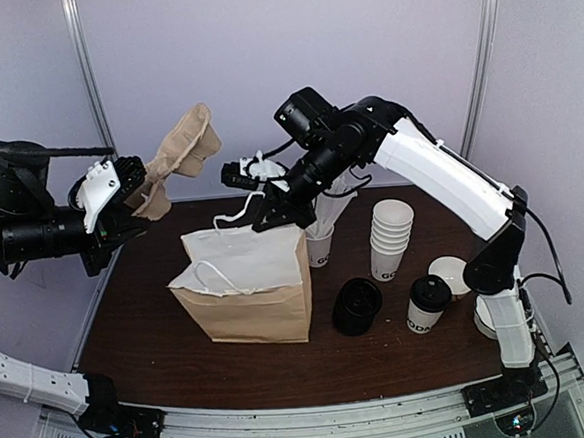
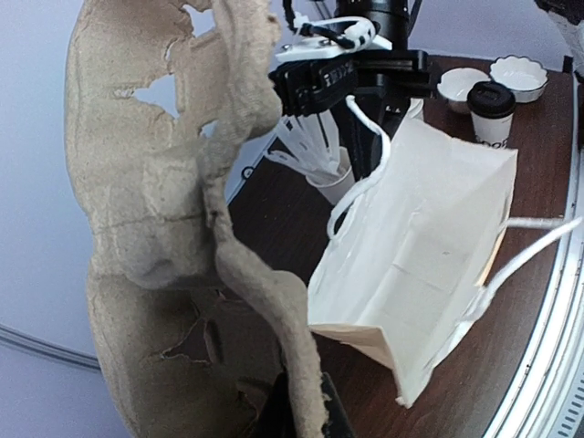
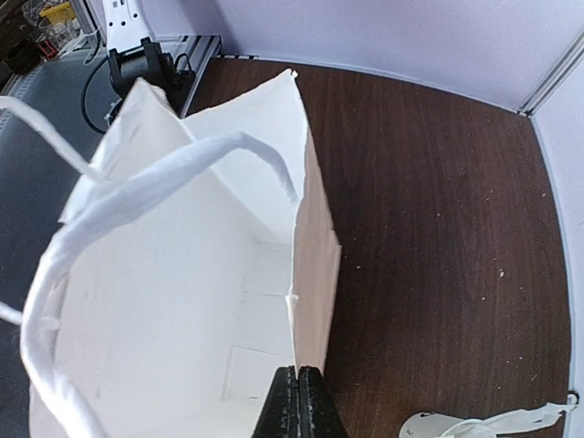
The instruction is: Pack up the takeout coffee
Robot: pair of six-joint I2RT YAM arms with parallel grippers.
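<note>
The takeout coffee (image 1: 427, 305), a white cup with a black dome lid, stands on the table right of the paper bag (image 1: 247, 287); it also shows far off in the left wrist view as the coffee (image 2: 491, 111). My right gripper (image 1: 272, 217) is at the bag's far right top corner. In the right wrist view the gripper (image 3: 299, 401) is shut on the bag's rim (image 3: 315, 265), and the bag gapes open. My left gripper (image 1: 135, 190) is raised at the upper left, shut on a tan pulp cup carrier (image 2: 173, 228) well above and left of the bag.
A stack of lidless white cups (image 1: 391, 237) and a cup with white sticks (image 1: 321, 239) stand behind the bag. A stack of black lids (image 1: 357, 307) sits between bag and coffee. A white dish (image 1: 448, 273) lies at the right.
</note>
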